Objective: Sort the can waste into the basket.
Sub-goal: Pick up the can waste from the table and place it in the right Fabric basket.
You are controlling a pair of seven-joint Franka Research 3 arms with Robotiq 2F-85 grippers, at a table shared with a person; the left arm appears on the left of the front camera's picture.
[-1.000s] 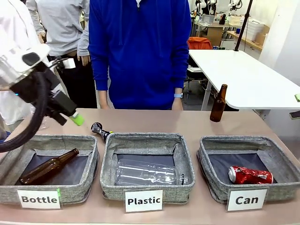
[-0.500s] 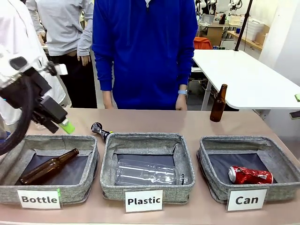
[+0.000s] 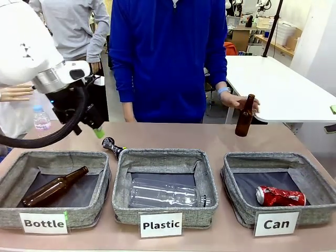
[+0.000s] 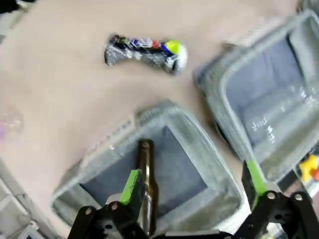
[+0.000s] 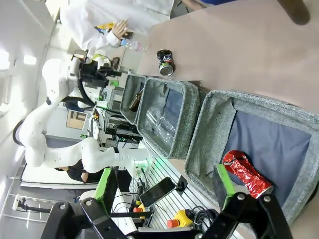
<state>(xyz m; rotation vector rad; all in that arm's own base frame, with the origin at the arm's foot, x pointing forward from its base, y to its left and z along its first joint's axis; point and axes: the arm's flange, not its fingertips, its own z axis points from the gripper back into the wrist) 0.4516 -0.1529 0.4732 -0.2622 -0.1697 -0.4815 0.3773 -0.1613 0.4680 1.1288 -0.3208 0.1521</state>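
Observation:
A crushed red can (image 3: 281, 196) lies in the grey basket labelled "Can" (image 3: 237, 178) at the front right. A crushed dark and silver can (image 3: 113, 146) lies on the table behind the gap between the "Bottle" and "Plastic" baskets. My left gripper (image 3: 97, 132) hangs open above the table just left of that can; in the left wrist view it (image 4: 192, 183) is over the "Bottle" basket, with the dark can (image 4: 147, 50) farther ahead. My right gripper (image 5: 164, 186) is open, raised off to the right of the Can basket (image 5: 219, 114) and the red can (image 5: 246, 172).
The "Bottle" basket (image 3: 100, 173) holds a brown glass bottle (image 3: 55, 187). The "Plastic" basket (image 3: 205, 178) holds a clear plastic bottle (image 3: 165, 194). A person's hand grips a standing brown bottle (image 3: 244, 116) at the far right. A small water bottle (image 3: 41, 118) stands far left.
My left arm swung and its gripper shifted right, nearer the dark can. The person reached over and took hold of the standing brown bottle.

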